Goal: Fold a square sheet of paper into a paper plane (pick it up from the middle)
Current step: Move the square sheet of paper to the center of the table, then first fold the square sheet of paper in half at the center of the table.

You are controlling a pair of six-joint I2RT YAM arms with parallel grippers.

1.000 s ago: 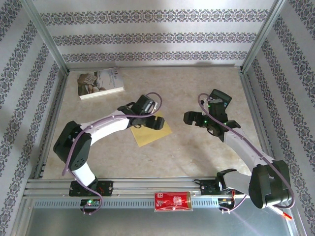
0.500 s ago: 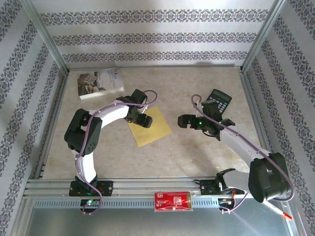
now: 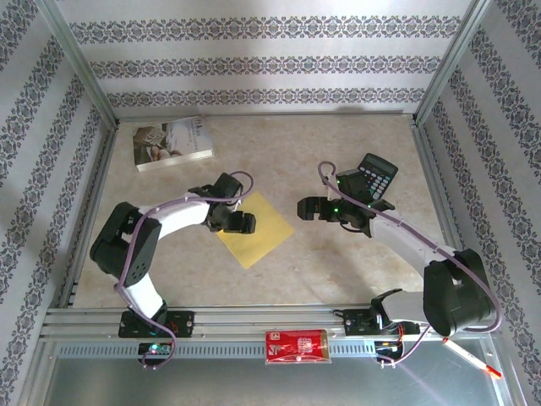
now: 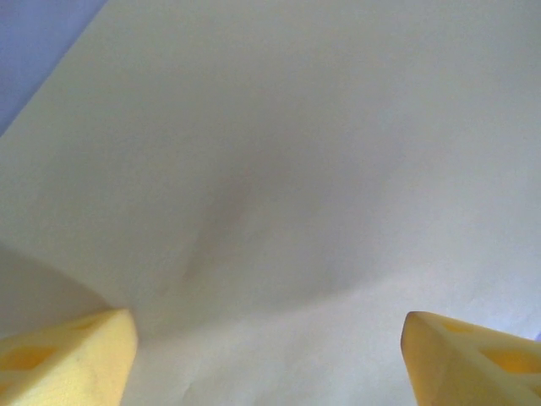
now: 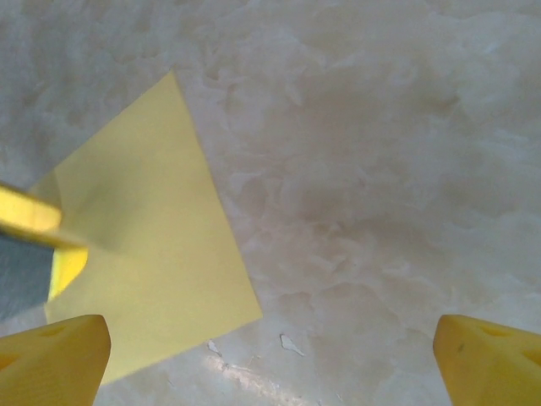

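The square sheet of paper (image 3: 257, 234) is plain yellow and lies flat on the marble table, turned like a diamond. My left gripper (image 3: 235, 220) is down on its upper left part. Close up, the sheet (image 4: 279, 169) spreads under that gripper (image 4: 269, 364), whose yellow fingertips (image 4: 68, 359) stand wide apart and open, with a slight bulge in the paper between them. My right gripper (image 3: 308, 209) hangs open just right of the sheet, above bare table. Its camera sees the sheet (image 5: 144, 245) to the left of the gripper (image 5: 270, 364). The paper plane is out of view.
A black calculator (image 3: 376, 175) lies behind the right arm. A white printed book (image 3: 172, 142) rests at the back left. A red packet (image 3: 296, 346) sits on the front rail. Patterned walls and metal frame posts close in the table.
The left gripper has drawn nearer and come down onto the sheet, which slid slightly toward the near side. The right gripper has moved left toward the sheet, uncovering the calculator.
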